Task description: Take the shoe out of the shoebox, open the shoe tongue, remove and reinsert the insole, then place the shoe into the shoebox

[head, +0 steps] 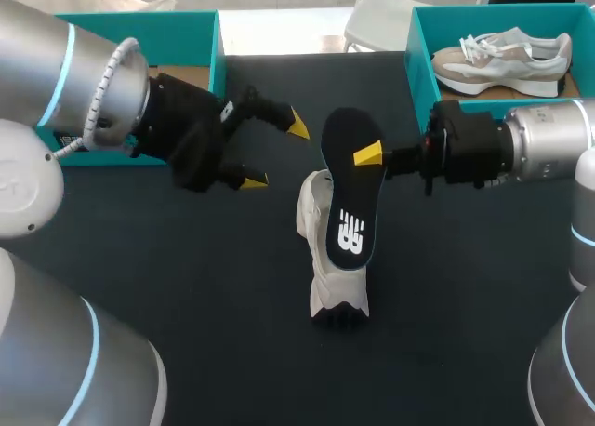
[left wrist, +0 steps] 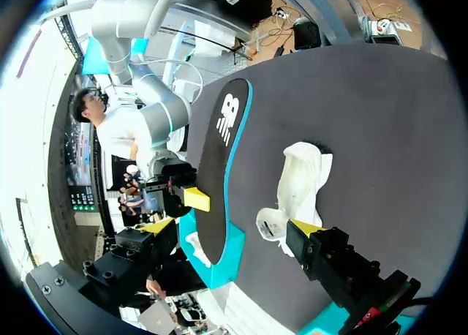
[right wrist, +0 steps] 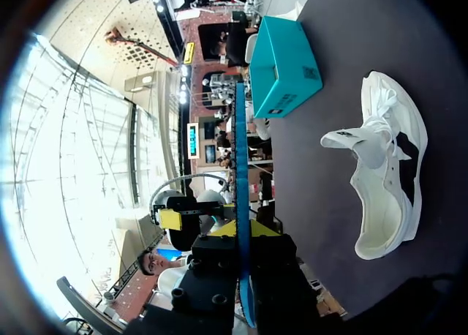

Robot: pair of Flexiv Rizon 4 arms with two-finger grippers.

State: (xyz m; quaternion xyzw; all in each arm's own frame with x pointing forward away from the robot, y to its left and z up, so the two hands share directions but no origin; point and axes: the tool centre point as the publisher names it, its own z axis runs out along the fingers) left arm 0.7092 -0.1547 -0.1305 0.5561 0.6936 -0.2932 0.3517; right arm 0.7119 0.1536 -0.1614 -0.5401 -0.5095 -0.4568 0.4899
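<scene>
the insole (head: 351, 193) is out of the shoe and up in the air, black face with a white logo towards my head camera and a teal edge seen from the wrists. my right gripper (head: 370, 154) pinches it near one end, one yellow tip flat on the black face and the other behind it; in the right wrist view the insole runs edge-on straight out between the fingers. the white shoe (head: 335, 291) lies on the dark table (head: 186, 305) just under the insole's lower end, upright on its sole with the tongue pulled out. my left gripper (head: 275, 153) hangs beside the insole with its fingers spread wide, touching nothing; from its wrist, the insole is ahead of it. a teal shoebox (head: 418, 54) sits at the far right edge of the table with a second shoe (head: 502, 59) inside, and another teal box (head: 216, 49) stands far left behind my left arm.
</scene>
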